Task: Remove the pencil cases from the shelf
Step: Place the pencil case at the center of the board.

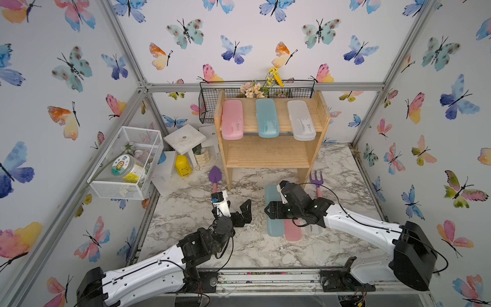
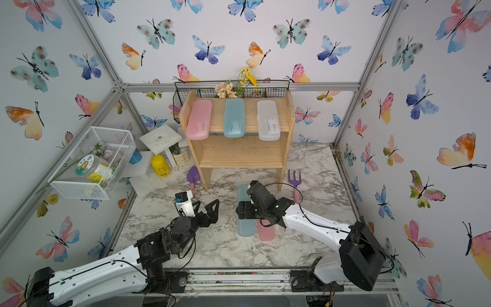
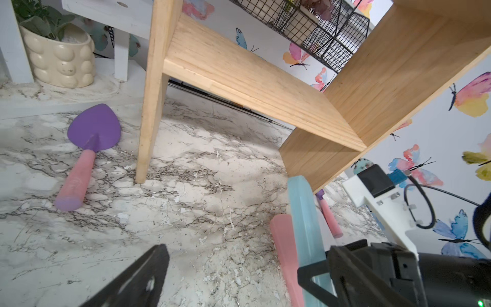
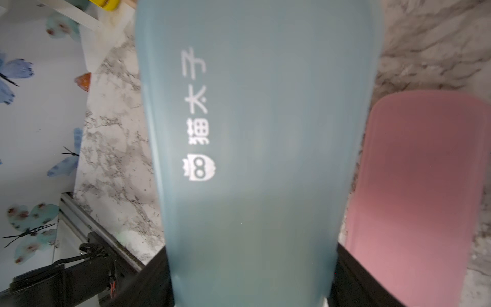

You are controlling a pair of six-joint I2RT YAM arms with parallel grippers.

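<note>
Both top views: a light natural-wood two-tier shelf (image 1: pixel 268 156) stands well beyond both pincers on the marble-patterned table (image 1: pixel 212 252). Three long, flat, translucent plastic pencil cases with rounded ends lie side by side on its upper tier: a pink shelf case (image 1: pixel 232 119), a teal shelf case (image 1: pixel 267 118) and a frosted white shelf case (image 1: pixel 301 120). Their near ends jut past the tier's front edge.

My right pincer (image 1: pixel 276 211) is clamped across the width of another, the gripped teal case (image 1: pixel 275 227). Just beside it, on the side away from my left pincer (image 2: pixel 205 207), lie a pink table case (image 1: pixel 292 232) and a frosted white table case (image 1: pixel 313 230). The left pincer is spread wide and empty.

Left wrist view: bare table and parts of the gripped teal case and the pink table case show between the open fingers (image 3: pixel 138 279).

Right wrist view: the gripped teal case fills the frame, with a white owl logo and a black finger against each long edge. I cannot tell whether it rests on the table.

I judge these cases to be light, stiff, smooth and likely slippery. I would grip across the narrow width near the middle, or take the jutting end.
</note>
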